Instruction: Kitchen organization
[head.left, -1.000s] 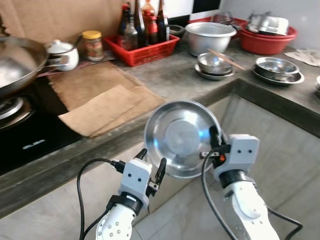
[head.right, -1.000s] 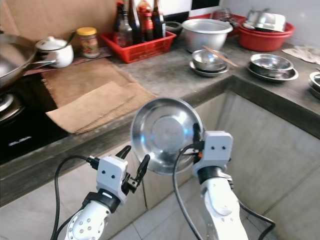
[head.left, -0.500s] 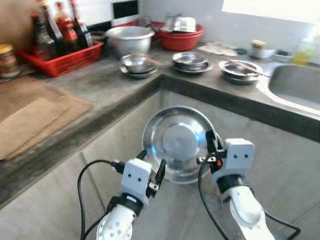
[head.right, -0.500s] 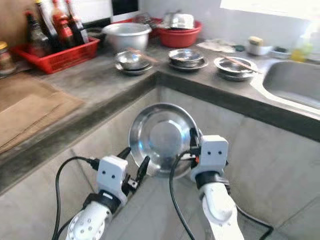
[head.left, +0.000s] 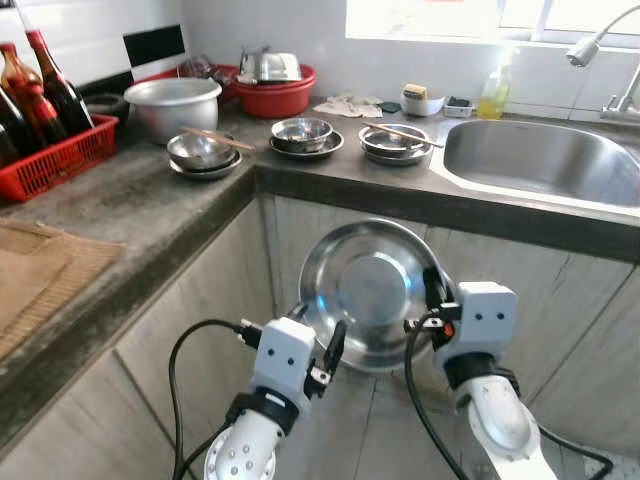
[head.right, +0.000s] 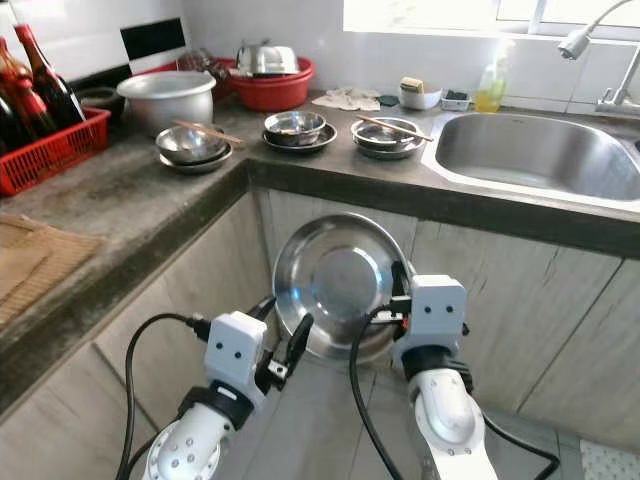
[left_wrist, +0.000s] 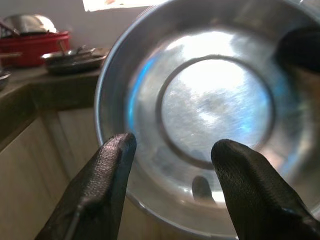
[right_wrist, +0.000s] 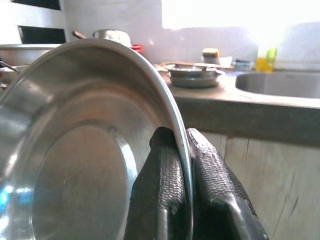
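The right gripper (right_wrist: 182, 150) pinches the rim of a steel bowl (head.left: 372, 290), one finger inside the wall and one outside, holding it upright on edge with its hollow facing the robot, in front of the counter (head.left: 150, 200) and about level with its top. The left gripper (left_wrist: 172, 165) hangs just beside the bowl with its fingers (left_wrist: 107, 175) spread apart and nothing between them. On the counter beyond stand stacked steel dishes (head.left: 304, 136), a red basin (head.left: 274, 95) and a red crate (head.left: 50, 155); the sink (head.left: 545, 165) is set into it to the right.
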